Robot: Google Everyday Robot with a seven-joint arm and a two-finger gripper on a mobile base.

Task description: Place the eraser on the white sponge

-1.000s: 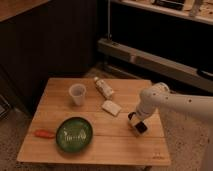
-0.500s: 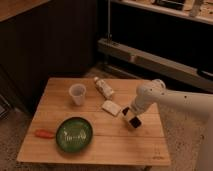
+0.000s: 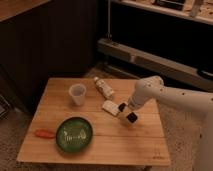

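Note:
The white sponge [image 3: 110, 107] lies flat on the wooden table [image 3: 130, 145], just right of its middle. My gripper [image 3: 127, 113] hangs low over the table right beside the sponge's right edge, on the white arm [image 3: 165, 97] that comes in from the right. It is shut on the eraser [image 3: 131, 118], a small pale block showing between the dark fingertips. The eraser is held just above the table, to the right of the sponge and apart from it.
A translucent plastic cup [image 3: 77, 94] stands at the back left. A white bottle with a label [image 3: 104, 87] lies behind the sponge. A green plate [image 3: 74, 134] sits at the front left, with an orange object [image 3: 44, 133] to its left. Dark shelving stands behind the table.
My gripper has moved left and slightly back across the table with the eraser, from the right part of the table to the sponge's right edge. Nothing else moved.

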